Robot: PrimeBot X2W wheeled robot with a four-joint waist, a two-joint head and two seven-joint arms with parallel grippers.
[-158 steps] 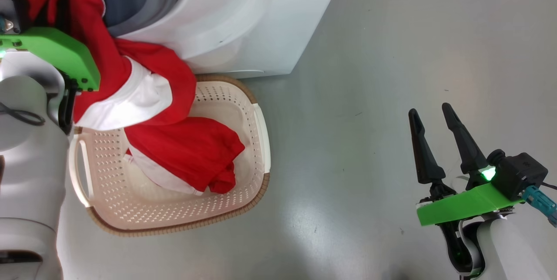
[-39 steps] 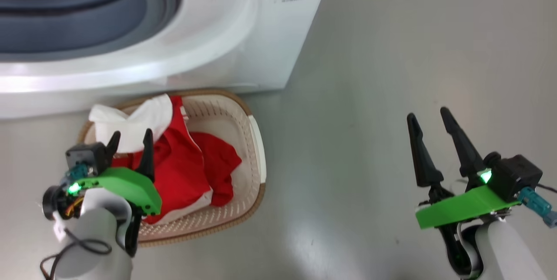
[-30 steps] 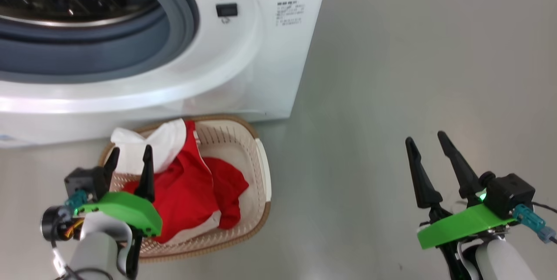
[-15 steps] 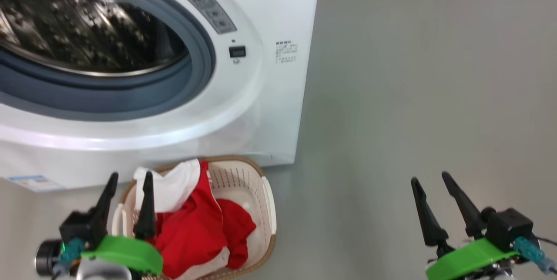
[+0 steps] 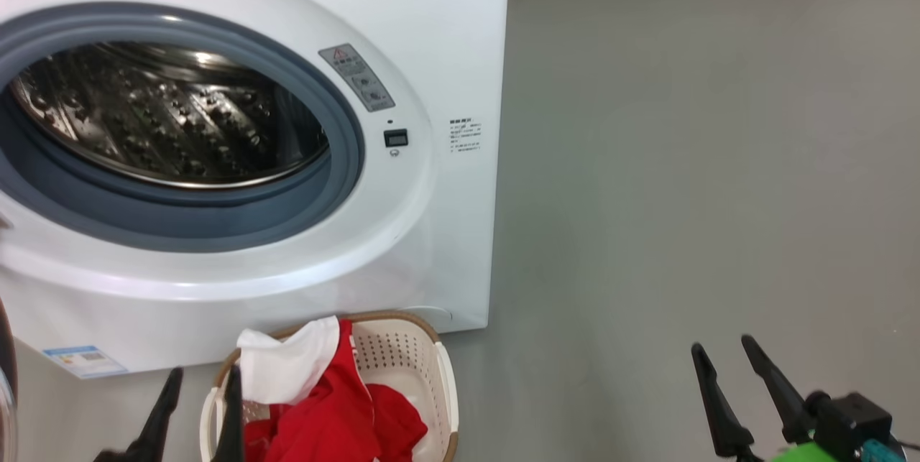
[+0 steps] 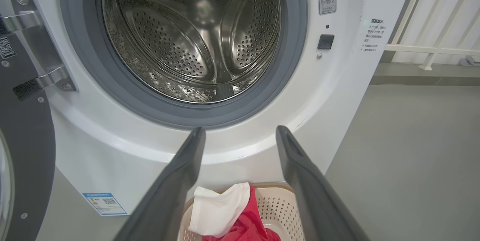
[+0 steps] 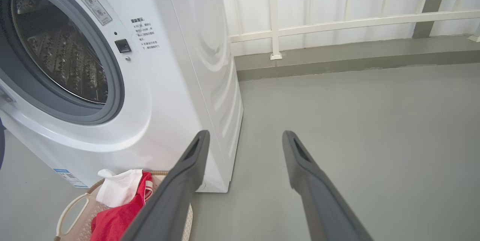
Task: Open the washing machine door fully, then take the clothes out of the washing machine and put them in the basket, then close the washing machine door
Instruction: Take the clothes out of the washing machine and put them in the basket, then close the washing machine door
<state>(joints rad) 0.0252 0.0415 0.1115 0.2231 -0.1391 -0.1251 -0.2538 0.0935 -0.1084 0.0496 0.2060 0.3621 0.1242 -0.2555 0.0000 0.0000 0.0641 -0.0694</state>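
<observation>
Your clothes, red with white panels, lie heaped in the basket at the foot of the washing machine. Its door stands swung open on the hinge side of the steel drum. In front of the machine, your left gripper and right gripper are spread wide, holding nothing. Grey floor runs beside it to a white railing.

Glossy white washing machine, shiny perforated steel drum.
</observation>
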